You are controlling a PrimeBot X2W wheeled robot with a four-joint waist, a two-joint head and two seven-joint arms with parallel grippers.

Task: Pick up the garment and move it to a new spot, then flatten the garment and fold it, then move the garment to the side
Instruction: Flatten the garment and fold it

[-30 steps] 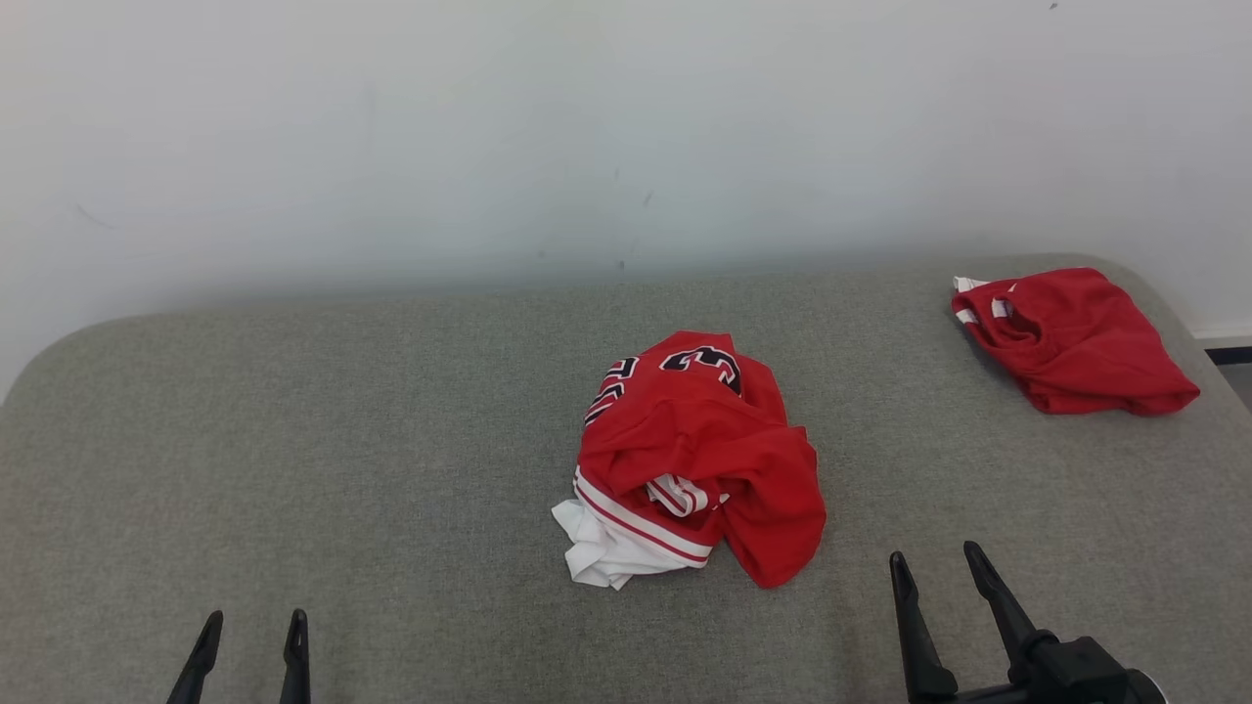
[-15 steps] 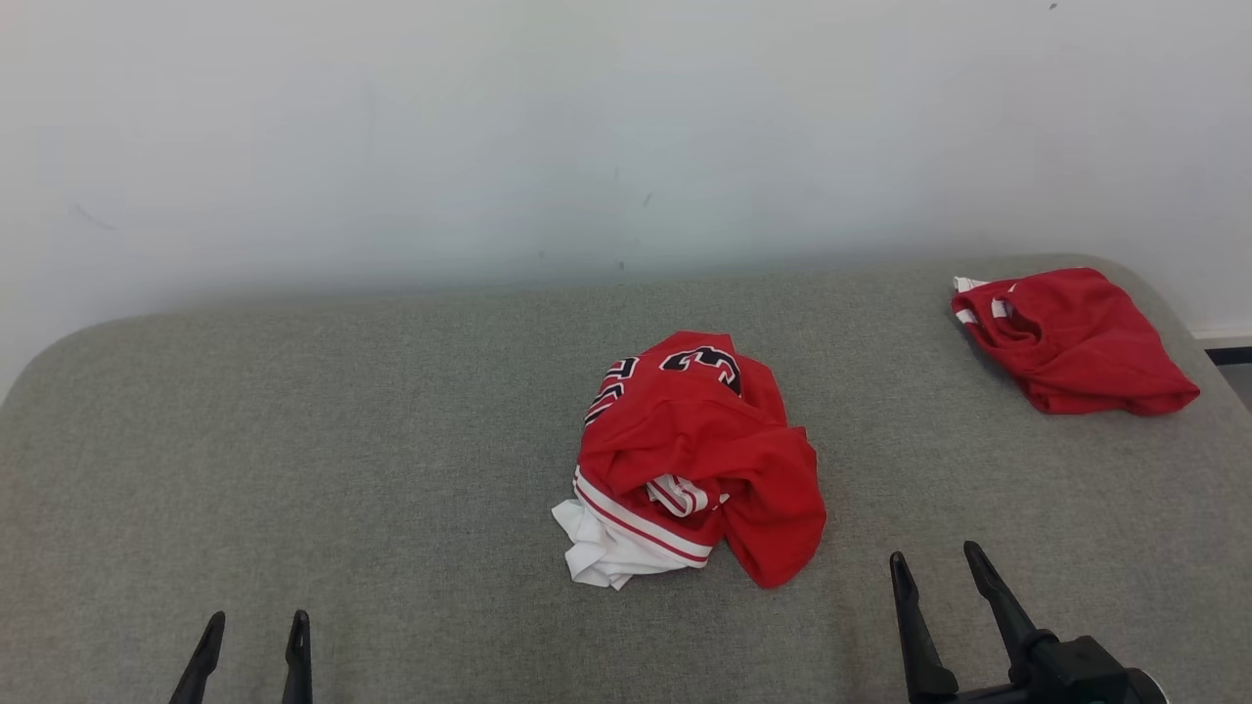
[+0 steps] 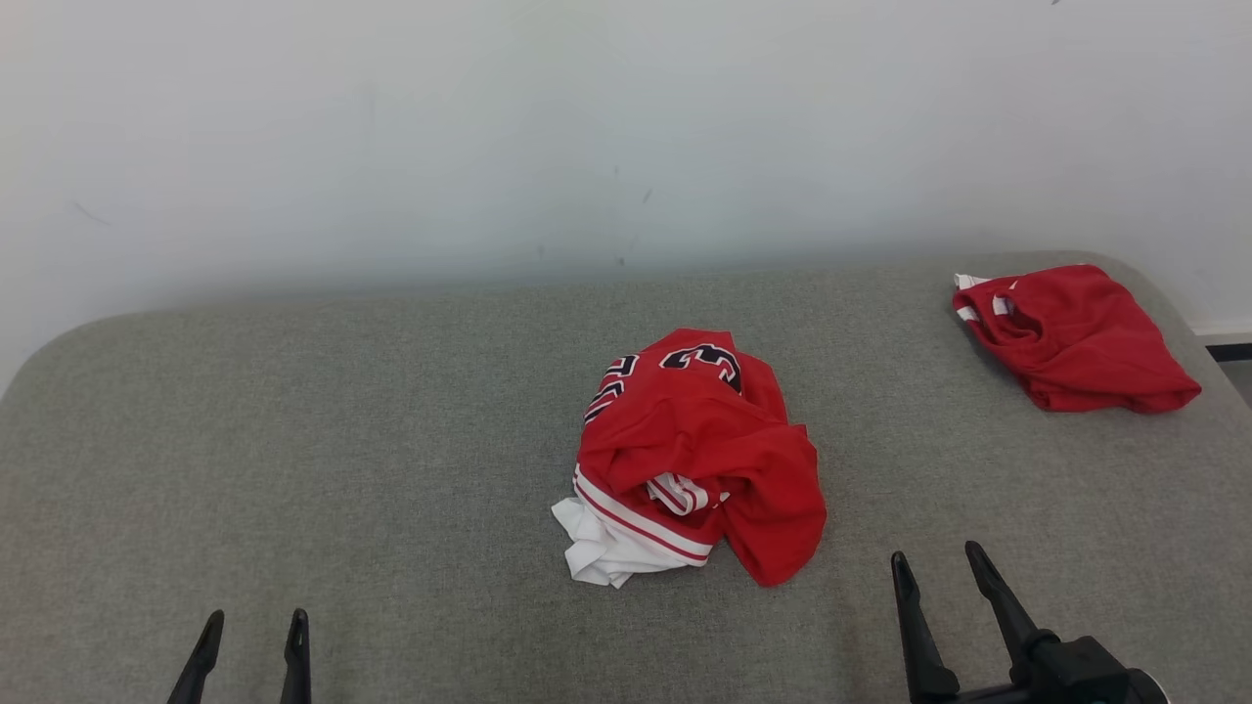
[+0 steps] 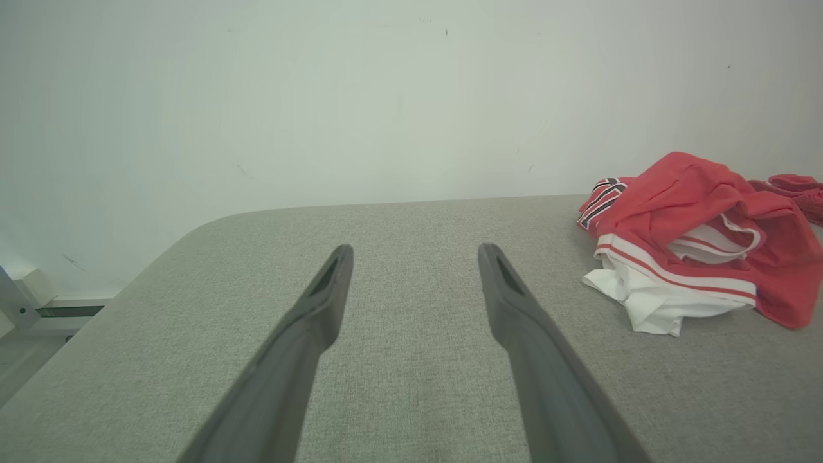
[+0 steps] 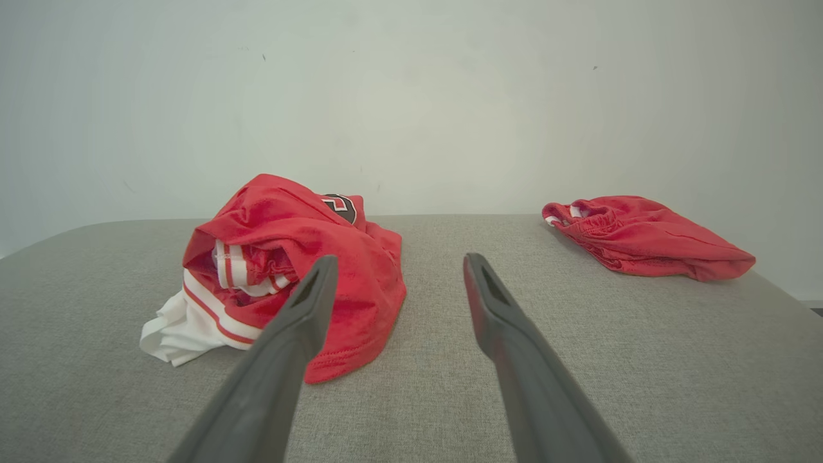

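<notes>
A crumpled red garment with white trim and dark numerals lies bunched in the middle of the grey padded table. It also appears at the right of the left wrist view and left of centre in the right wrist view. My left gripper is open near the front left edge, well apart from the garment. My right gripper is open too, just in front and to the right of the heap, touching nothing.
A second red garment lies folded at the table's far right corner, also visible in the right wrist view. A pale wall rises behind the table. The table's rounded left edge drops to the floor.
The head view has shifted very slightly; the garments and both grippers have stayed where they were.
</notes>
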